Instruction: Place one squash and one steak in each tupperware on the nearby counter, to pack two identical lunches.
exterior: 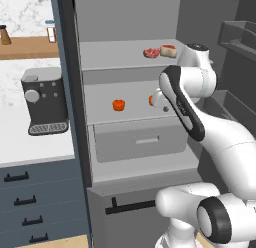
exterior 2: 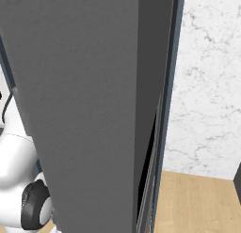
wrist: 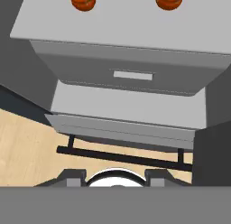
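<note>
**Desk:** Where is the food in this shot?

**Photographer:** Inside the open refrigerator. Two orange-red squash sit apart on the middle shelf, one out in the open (exterior: 118,105) and the other (exterior: 151,100) half behind the robot's arm. The two steaks are on the shelf above, close together: the flat pink one (exterior: 151,53) and the thicker one with the fatty edge (exterior: 168,50). None of it is packed yet.

**Desk:** And the tool?

**Photographer:** The tool (wrist: 115,178) is open with nothing between its tips. It hangs in front of the shelves, above the pale crisper drawer (wrist: 133,74), and its camera catches both squash along the top edge of its picture.

**Desk:** Why is it held there?

**Photographer:** My reading is that it is lined up for a first pick. The squash are the nearest items, level with the wrist. It is already open for taking one.

**Desk:** What surrounds it?

**Photographer:** To the left, a white worktop (exterior: 30,147) carries a black coffee machine (exterior: 44,99) over dark drawers. The big grey refrigerator door (exterior 2: 75,110) stands swung open on the right, blocking that side.
</note>
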